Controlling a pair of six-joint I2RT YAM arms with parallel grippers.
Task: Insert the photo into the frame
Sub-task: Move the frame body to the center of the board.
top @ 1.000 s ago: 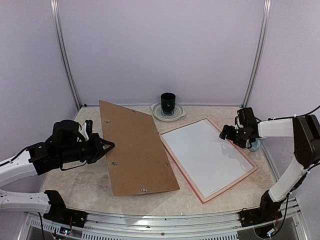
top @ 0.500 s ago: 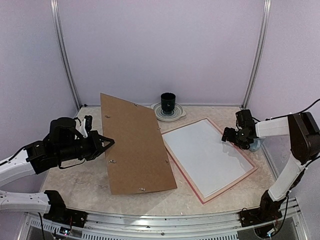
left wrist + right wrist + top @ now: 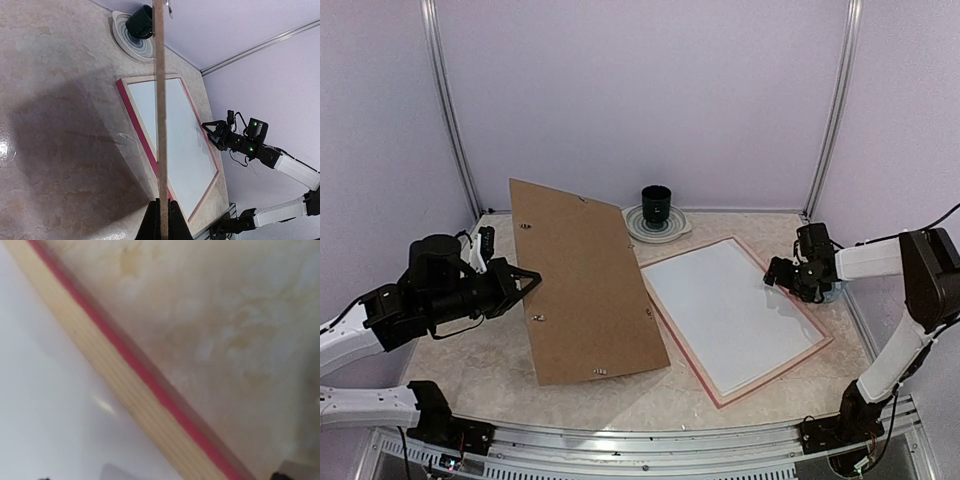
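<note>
The frame (image 3: 775, 373) is laid flat on the worktop (image 3: 480, 370), right of centre, with its pale wood back turned up and its pink front edge showing along the rim. A white sheet (image 3: 730, 310) is held inside it, filling the opening. No printed side is shown, so it cannot be told whether this is the photo.

A brown backing board (image 3: 585, 285) is gripped at its left edge by the left gripper (image 3: 532, 280), the jaws clamped together on it. The board is tilted up, with its near edge held up in the air, clear of the worktop.

The right gripper (image 3: 776, 274) is held at the frame's far right rim with its jaws spread wide and nothing between them. Contact with the rim cannot be made out.

At the back, a dark cup (image 3: 656, 200) is set upright on a ribbed round plate (image 3: 670, 228). The cup's inside is too dark for any contents to be told.
</note>
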